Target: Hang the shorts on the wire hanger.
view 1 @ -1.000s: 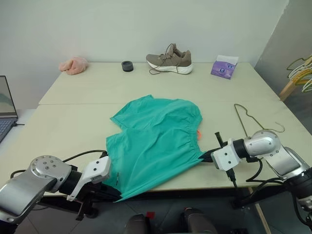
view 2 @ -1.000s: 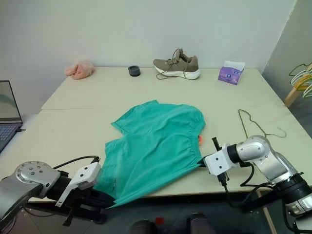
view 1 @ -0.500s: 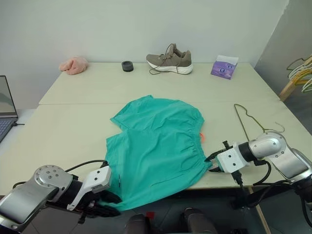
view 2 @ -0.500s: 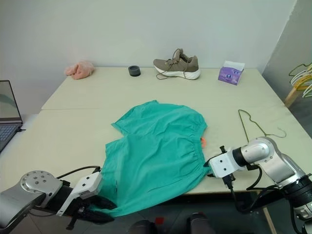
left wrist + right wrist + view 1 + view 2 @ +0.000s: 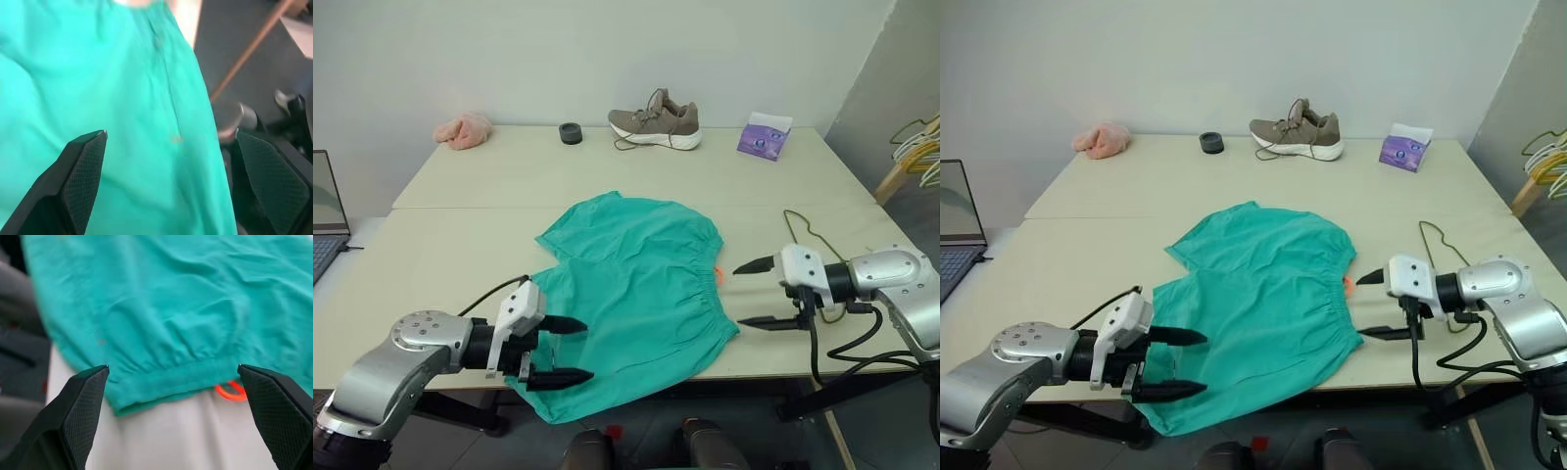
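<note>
Both my grippers are spread wide and empty. Left gripper [image 5: 570, 350] sits at the near-left corner of the shorts [image 5: 631, 294], fingers pointing across the fabric toward my right, nothing pinched between them; in the left wrist view the teal cloth lies between and beyond the two open fingers [image 5: 80, 171]. Right gripper [image 5: 756, 293] hovers just off the shorts' right edge, beside the gathered waistband, fingers pointing toward my left, clear of the cloth as far as I can tell. Right wrist view has the waistband hem and the small orange tag [image 5: 231, 391] between the open fingers. Shorts lie flat on the table [image 5: 460, 255], near the front edge, with the near-left corner drooping over the edge. The wire hanger [image 5: 808, 235] lies flat on the table to the right of the shorts, apart from them, partly behind my right arm. Far side of the table: pink cloth [image 5: 462, 129], small dark round object [image 5: 570, 133], shoe [image 5: 654, 121], purple tissue pack [image 5: 763, 135]. Laptop [image 5: 325, 220] at the left edge.
</note>
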You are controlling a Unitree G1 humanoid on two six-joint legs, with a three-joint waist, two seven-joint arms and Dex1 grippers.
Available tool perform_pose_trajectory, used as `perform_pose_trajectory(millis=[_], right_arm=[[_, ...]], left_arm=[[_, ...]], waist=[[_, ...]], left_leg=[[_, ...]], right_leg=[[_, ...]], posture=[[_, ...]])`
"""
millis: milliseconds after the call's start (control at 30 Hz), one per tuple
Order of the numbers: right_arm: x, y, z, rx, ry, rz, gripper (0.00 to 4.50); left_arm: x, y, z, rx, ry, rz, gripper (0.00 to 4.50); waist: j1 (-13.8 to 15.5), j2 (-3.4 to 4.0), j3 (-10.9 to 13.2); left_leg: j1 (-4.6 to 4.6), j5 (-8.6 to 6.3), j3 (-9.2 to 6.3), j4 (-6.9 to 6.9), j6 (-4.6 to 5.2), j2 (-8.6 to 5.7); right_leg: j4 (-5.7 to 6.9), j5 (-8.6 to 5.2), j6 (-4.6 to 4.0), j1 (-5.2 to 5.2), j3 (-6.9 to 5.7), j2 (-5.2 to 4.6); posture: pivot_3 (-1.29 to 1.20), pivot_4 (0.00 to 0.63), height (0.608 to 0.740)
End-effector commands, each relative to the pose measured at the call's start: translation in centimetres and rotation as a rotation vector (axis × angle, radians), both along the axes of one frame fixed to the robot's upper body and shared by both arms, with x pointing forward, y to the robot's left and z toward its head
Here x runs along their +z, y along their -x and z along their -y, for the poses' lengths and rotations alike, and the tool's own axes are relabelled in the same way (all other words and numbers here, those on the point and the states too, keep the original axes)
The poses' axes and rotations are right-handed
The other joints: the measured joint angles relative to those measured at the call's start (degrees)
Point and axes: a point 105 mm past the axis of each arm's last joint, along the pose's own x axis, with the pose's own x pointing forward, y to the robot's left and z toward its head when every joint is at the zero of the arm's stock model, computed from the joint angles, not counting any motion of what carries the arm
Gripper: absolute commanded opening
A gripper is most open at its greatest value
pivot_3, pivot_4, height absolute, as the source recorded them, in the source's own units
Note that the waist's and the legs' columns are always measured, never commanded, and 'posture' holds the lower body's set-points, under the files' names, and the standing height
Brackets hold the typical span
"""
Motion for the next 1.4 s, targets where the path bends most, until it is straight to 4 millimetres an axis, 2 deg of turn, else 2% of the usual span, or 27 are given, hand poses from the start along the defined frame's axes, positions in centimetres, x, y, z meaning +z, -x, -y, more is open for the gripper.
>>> perform_pose_trajectory(millis=[33,133,200,433,600,700,933,1067,1267,1400], right_arm=[[2.2,-1.9,1.6,-0.249,-0.17,0.085,4.5],[1.7,-3.9,5.5,-0.578,-0.216,0.117,4.5],[0.3,-4.2,7.9,-0.741,-0.182,0.097,4.5],[-2.3,-4.9,12.8,-1.113,-0.14,0.101,4.5],[-3.6,-6.2,15.0,-1.276,-0.137,0.063,4.5],[-4.7,-6.8,15.9,-1.305,-0.114,0.028,4.5],[-7.7,-8.0,16.4,-1.303,-0.069,-0.16,4.5],[-8.9,-8.1,16.5,-1.303,-0.039,-0.289,3.6],[-11.5,-7.0,16.6,-1.375,-0.025,-0.474,1.37],[-12.2,-6.7,16.7,-1.416,-0.034,-0.496,0.09]], left_arm=[[3.0,-1.3,0.6,0.027,0.056,0.109,4.47],[4.5,-4.3,1.2,0.108,0.013,0.302,4.47],[5.3,-6.1,1.7,0.148,-0.018,0.426,4.47],[6.4,-7.5,4.2,0.074,-0.027,0.562,4.47],[6.9,-7.8,5.5,0.029,-0.002,0.575,4.47],[7.4,-7.7,6.3,-0.002,0.018,0.577,4.47],[7.8,-7.8,6.8,-0.046,0.01,0.596,4.47],[7.9,-7.8,6.9,-0.057,0.007,0.604,4.5],[7.9,-7.8,6.8,-0.049,0.003,0.614,4.5],[7.8,-7.7,6.7,-0.039,0.009,0.609,4.5]], waist=[[-0.01,0.02,0.01],[0.07,0.08,0.05],[0.37,0.06,0.03],[-0.95,0.07,0.03],[-2.58,0.09,0.04],[-2.82,0.11,0.05],[-3.84,0.1,0.05],[-4.54,0.07,0.03],[-4.48,-0.33,-0.22],[-3.92,-0.79,-0.52]], left_leg=[[-0.02,0.0,-0.01,0.0,-0.01,0.03],[-0.01,0.0,0.02,-0.01,-0.01,0.02],[-0.02,0.01,0.05,0.01,-0.02,0.0],[-0.03,-0.01,0.29,-0.03,-0.02,0.01],[-0.02,-0.01,0.29,-0.05,-0.02,0.05],[-0.02,-0.01,0.26,-0.08,-0.02,0.05],[-0.01,-0.01,0.24,-0.08,-0.02,0.05],[0.01,-0.01,0.23,-0.08,-0.02,0.05],[0.01,-0.01,0.14,-0.07,-0.02,0.05],[0.01,-0.01,0.08,-0.06,-0.03,0.05]], right_leg=[[0.0,0.0,-0.01,-0.01,0.0,0.03],[0.02,0.01,-0.04,-0.02,0.04,0.07],[0.0,0.06,-0.02,-0.01,0.07,0.08],[-0.06,0.06,0.01,-0.09,0.3,0.11],[-0.03,0.06,0.03,-0.1,0.34,0.18],[-0.05,0.05,0.03,-0.1,0.31,0.2],[-0.07,0.05,0.06,-0.06,0.33,0.21],[-0.11,0.07,0.1,-0.02,0.32,0.21],[-0.15,0.08,0.09,0.07,0.24,0.18],[-0.17,0.08,0.08,0.1,0.17,0.17]], posture=[[-0.09,0.08,0.74],[-0.1,0.083,0.74],[-0.11,0.085,0.74],[-0.15,0.088,0.74],[-0.15,0.085,0.74],[-0.15,0.086,0.74],[-0.14,0.085,0.74],[-0.14,0.084,0.74],[-0.12,0.086,0.74],[-0.12,0.086,0.74]])
